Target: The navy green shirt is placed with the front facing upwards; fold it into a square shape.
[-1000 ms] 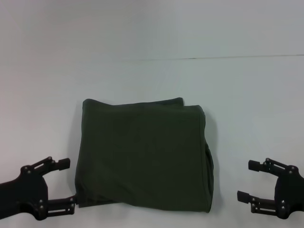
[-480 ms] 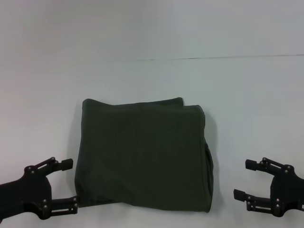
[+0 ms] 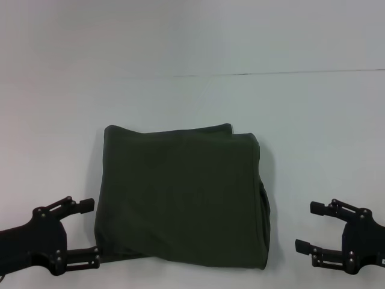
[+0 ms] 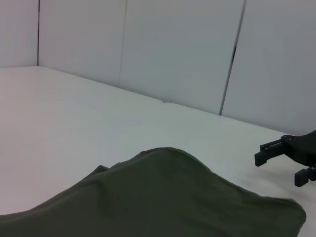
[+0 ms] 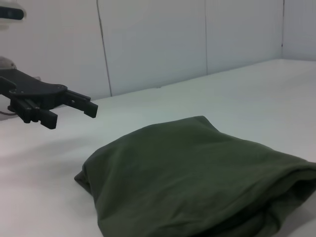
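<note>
The navy green shirt (image 3: pixel 180 195) lies on the white table, folded into a rough square with its plain dark side up; no print shows. It also fills the lower part of the left wrist view (image 4: pixel 158 197) and the right wrist view (image 5: pixel 197 177). My left gripper (image 3: pixel 90 233) is open at the shirt's near left corner, its lower finger close to the cloth edge. My right gripper (image 3: pixel 307 227) is open, well clear of the shirt's right edge. The left gripper (image 5: pixel 71 109) shows across the shirt in the right wrist view, and the right gripper (image 4: pixel 281 165) in the left wrist view.
The white table (image 3: pixel 192 96) stretches far beyond the shirt, with a thin seam line across it at the back. Pale wall panels (image 4: pixel 177 49) stand behind the table.
Both grippers have barely moved. The shirt has not moved.
</note>
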Controlling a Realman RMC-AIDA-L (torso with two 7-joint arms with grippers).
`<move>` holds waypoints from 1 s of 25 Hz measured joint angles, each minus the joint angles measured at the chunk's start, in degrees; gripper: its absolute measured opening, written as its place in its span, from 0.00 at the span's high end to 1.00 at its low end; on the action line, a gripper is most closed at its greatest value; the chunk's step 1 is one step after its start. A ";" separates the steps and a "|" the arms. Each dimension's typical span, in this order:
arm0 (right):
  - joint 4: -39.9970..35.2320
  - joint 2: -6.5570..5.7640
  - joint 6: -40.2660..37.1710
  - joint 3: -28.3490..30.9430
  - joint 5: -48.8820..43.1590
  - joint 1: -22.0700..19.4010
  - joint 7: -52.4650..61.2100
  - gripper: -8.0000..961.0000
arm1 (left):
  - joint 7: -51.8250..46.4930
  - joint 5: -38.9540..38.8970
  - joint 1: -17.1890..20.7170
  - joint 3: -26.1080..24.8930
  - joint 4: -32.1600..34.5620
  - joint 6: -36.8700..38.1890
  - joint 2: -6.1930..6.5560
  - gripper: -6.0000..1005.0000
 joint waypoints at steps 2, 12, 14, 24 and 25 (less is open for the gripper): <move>-0.01 0.00 -0.13 -0.01 0.06 0.04 0.00 0.06 | 0.00 0.00 -0.04 -0.01 -0.02 -0.02 0.00 0.04; -0.06 0.00 -0.38 0.04 0.29 0.19 0.00 0.06 | 0.01 0.04 -0.11 -0.50 -0.06 0.00 0.00 0.04; -0.08 0.00 -0.60 -0.03 0.34 0.28 0.00 0.06 | 0.01 0.12 -0.15 -0.53 -0.06 -0.03 0.00 0.04; -0.10 0.00 -1.47 0.13 0.36 0.16 0.00 0.06 | 0.03 0.08 -0.20 -0.50 -0.05 -0.12 0.09 0.04; -0.10 0.00 -1.47 0.14 0.36 0.16 0.00 0.06 | 0.03 0.08 -0.20 -0.50 -0.05 -0.13 0.09 0.04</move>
